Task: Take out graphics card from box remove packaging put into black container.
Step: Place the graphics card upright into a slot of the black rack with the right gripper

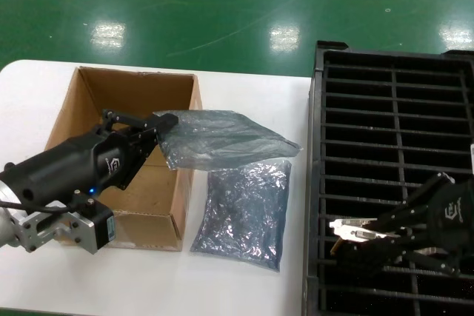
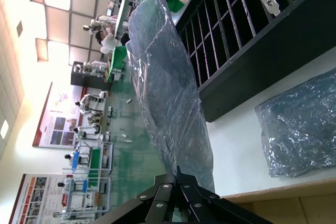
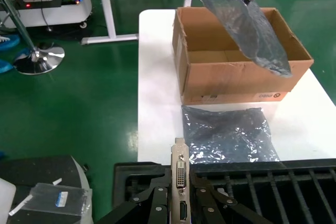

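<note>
The card is out of its bag, pinched tight by the right gripper over the black crate, not yet dropped in, while the left gripper pinches the empty bag above the box.

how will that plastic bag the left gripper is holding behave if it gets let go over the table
Probably floppy: the bag sags past the left gripper, which pinches only one end. Likely very light, since that end grip carries it clear of the box. Its shiny, crinkled film looks slippery, so it may slide or drift rather than drop straight onto the table.

Head camera looks down; both wrist views share the flat bag
</note>
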Motion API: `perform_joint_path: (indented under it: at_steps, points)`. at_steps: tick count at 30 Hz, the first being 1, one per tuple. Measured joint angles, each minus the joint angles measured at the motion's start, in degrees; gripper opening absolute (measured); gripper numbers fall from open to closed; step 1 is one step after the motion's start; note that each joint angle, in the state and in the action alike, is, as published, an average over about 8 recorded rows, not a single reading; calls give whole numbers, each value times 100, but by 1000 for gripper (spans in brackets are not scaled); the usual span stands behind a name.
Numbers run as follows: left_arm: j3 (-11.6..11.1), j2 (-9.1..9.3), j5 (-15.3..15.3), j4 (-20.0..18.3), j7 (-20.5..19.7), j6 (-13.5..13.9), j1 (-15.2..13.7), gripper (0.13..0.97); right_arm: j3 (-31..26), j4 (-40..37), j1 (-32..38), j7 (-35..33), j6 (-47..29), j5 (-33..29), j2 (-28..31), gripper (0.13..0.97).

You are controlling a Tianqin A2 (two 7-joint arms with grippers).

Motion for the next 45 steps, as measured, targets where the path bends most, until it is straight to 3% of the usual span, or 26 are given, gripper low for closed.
perform_joint_path:
  at_steps: [45]
  points:
    - [0, 0, 0, 0, 0, 0, 0, 139, 62, -395, -84, -260, 235, -483, -194, 187]
